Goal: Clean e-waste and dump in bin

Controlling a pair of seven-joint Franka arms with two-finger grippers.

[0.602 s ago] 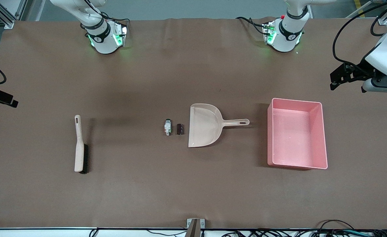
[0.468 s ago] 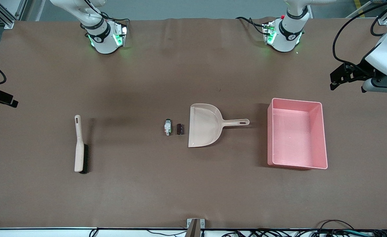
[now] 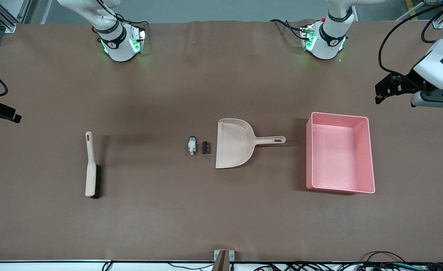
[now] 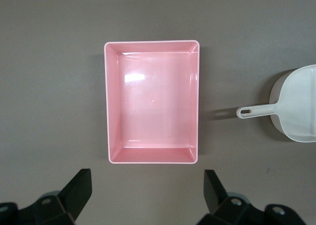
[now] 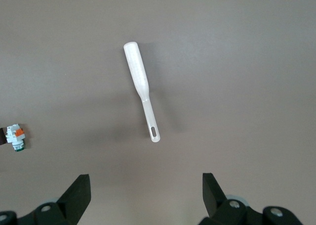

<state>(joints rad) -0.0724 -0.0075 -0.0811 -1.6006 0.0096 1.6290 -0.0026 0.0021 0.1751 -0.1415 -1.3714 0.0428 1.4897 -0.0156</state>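
The e-waste lies mid-table: a white-grey block (image 3: 192, 145) with orange and green marks, and a dark cylinder-like piece (image 3: 206, 147) beside it. Both lie just off the mouth of the beige dustpan (image 3: 232, 145). The pink bin (image 3: 366, 158) stands at the left arm's end, past the dustpan handle. My left gripper (image 3: 383, 92) hangs open and empty in the air by the bin's corner on the bases' side; its wrist view shows the bin (image 4: 112, 101) and the dustpan (image 4: 298, 106) past the gripper (image 4: 148, 195). My right gripper (image 3: 12, 114) is open and empty (image 5: 146, 195) at the right arm's end.
A beige brush (image 3: 90, 165) with dark bristles lies toward the right arm's end; it also shows in the right wrist view (image 5: 140, 89), with the white-grey block (image 5: 15, 136) at that view's edge. Both arm bases (image 3: 119, 41) stand along the table's edge farthest from the front camera.
The left arm has shifted slightly toward the middle of the table. The right arm and the things on the table have not moved.
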